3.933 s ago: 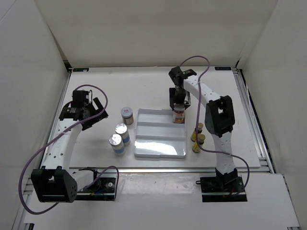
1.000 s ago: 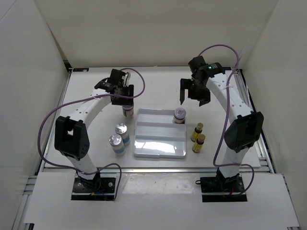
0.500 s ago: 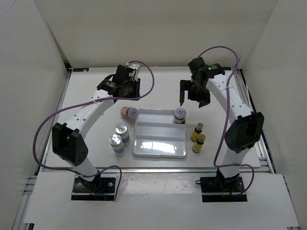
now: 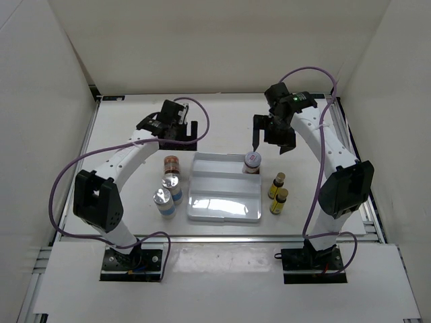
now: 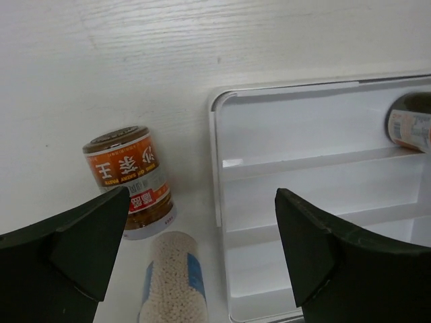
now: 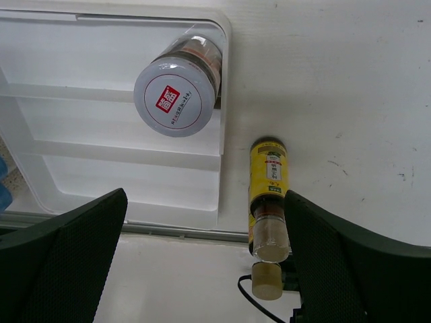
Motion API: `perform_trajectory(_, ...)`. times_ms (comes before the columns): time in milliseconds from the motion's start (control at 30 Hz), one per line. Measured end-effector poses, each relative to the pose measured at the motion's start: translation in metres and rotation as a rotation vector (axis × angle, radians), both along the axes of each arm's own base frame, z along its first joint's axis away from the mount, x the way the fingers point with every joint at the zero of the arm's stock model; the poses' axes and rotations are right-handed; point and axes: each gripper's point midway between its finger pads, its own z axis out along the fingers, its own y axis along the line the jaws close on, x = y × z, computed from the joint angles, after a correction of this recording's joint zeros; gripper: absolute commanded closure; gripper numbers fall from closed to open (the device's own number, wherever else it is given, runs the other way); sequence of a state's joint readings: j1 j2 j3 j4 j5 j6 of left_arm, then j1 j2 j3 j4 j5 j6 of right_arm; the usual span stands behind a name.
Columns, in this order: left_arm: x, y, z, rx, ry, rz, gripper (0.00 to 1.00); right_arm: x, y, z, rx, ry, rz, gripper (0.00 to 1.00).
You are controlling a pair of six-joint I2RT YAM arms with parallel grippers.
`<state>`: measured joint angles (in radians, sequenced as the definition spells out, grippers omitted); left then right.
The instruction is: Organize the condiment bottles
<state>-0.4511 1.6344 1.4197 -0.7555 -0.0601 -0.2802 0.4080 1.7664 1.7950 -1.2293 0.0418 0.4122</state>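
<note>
My left gripper [image 4: 177,132] [image 5: 202,195] hangs open above the table just left of the white tray [image 4: 225,210] [image 5: 217,161], holding nothing. Below it is a brown jar [image 4: 171,164] [image 5: 128,182], brown base showing and label upside down; lying or standing on its lid, I cannot tell. Two white-and-blue cylinders [image 4: 170,183] [image 4: 162,200] stand nearer, one in the left wrist view [image 5: 172,282]. My right gripper [image 4: 273,138] [image 6: 205,195] is open above the tray's far right corner, where a second jar [image 4: 252,161] [image 6: 176,96] stands. Two yellow bottles [image 4: 277,182] [image 4: 278,200] [image 6: 269,175] stand right of the tray.
The tray's middle and near compartments [image 6: 121,175] hold nothing. White walls close the table at the back and both sides. A purple cable loops off each arm.
My left gripper has opened and let go of the brown jar, which now rests a little nearer, by the cylinders. The right arm has risen and moved a little aside, its gripper opening fully.
</note>
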Motion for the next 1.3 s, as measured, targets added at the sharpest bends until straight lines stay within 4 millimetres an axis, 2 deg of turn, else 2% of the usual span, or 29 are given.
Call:
perform_trajectory(133, 0.004, 0.024, -0.007, -0.042, 0.041, 0.11, 0.0, 0.0, 0.0, 0.0, -0.001, 0.001, 0.001, 0.0)
perform_trajectory(267, -0.003, 0.053, -0.02, -0.081, 0.103, 0.225, 0.0, -0.001, -0.001, -0.002, -0.003, 0.007, 0.001, 0.0)
perform_trajectory(367, -0.022, 0.064, -0.037, -0.101, 0.172, 0.27, 0.0, -0.001, -0.001, -0.003, -0.004, 0.008, 0.002, 0.0)
perform_trajectory(567, -0.066, 0.072, -0.078, -0.102, 0.318, 0.311, 0.0, -0.001, -0.001, -0.003, -0.004, 0.008, 0.005, 0.0)
perform_trajectory(633, -0.081, 0.083, -0.091, -0.092, 0.369, 0.346, 0.0, -0.001, -0.001, -0.003, -0.004, 0.008, 0.005, 0.0)
perform_trajectory(700, -0.088, 0.092, -0.098, -0.089, 0.392, 0.38, 0.0, -0.001, -0.001, -0.003, -0.005, 0.008, 0.006, 0.0)
perform_trajectory(800, -0.089, 0.103, -0.101, -0.085, 0.393, 0.418, 0.0, -0.002, 0.0, -0.003, -0.002, 0.01, 0.011, 0.0)
perform_trajectory(933, -0.085, 0.105, -0.098, -0.083, 0.377, 0.424, 0.0, -0.002, 0.001, -0.005, 0.003, 0.017, 0.025, 0.0)
perform_trajectory(1133, -0.06, 0.103, -0.086, -0.095, 0.315, 0.412, 0.0, -0.001, 0.004, -0.015, -0.001, 0.046, 0.035, 0.0)
perform_trajectory(1300, -0.05, 0.102, -0.095, -0.085, 0.321, 0.408, 0.0, 0.001, 0.004, -0.025, -0.013, 0.073, 0.038, 0.0)
